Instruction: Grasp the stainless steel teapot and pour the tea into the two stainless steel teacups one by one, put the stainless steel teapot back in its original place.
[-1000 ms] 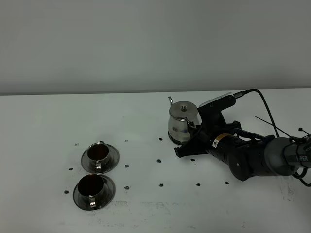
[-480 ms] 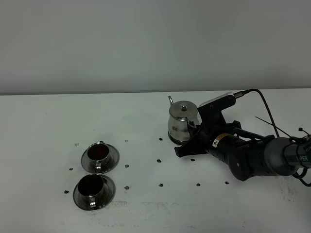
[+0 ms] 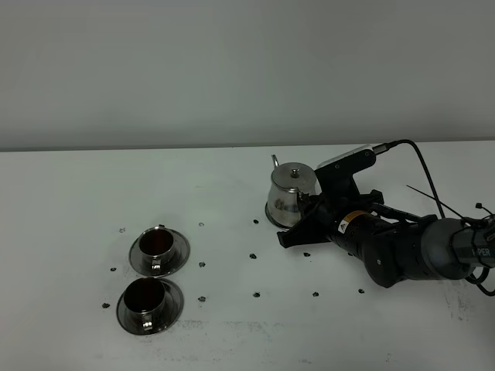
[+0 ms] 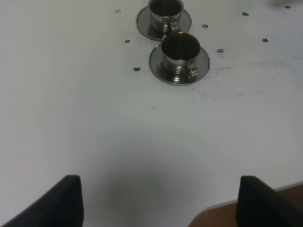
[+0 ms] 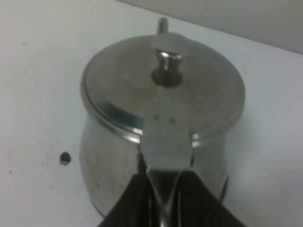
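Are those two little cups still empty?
No, both teacups hold dark liquid, seen plainly from the left wrist camera.

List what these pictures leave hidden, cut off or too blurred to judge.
- Coaster under the teapot: high view, hidden by the pot's base and the right gripper.
- Right gripper's hold on the handle: right wrist view, blurred and cut off by the frame edge.
- Fill level in the two cups: high view, too small.
- Left gripper: left wrist view, only the finger tips show.
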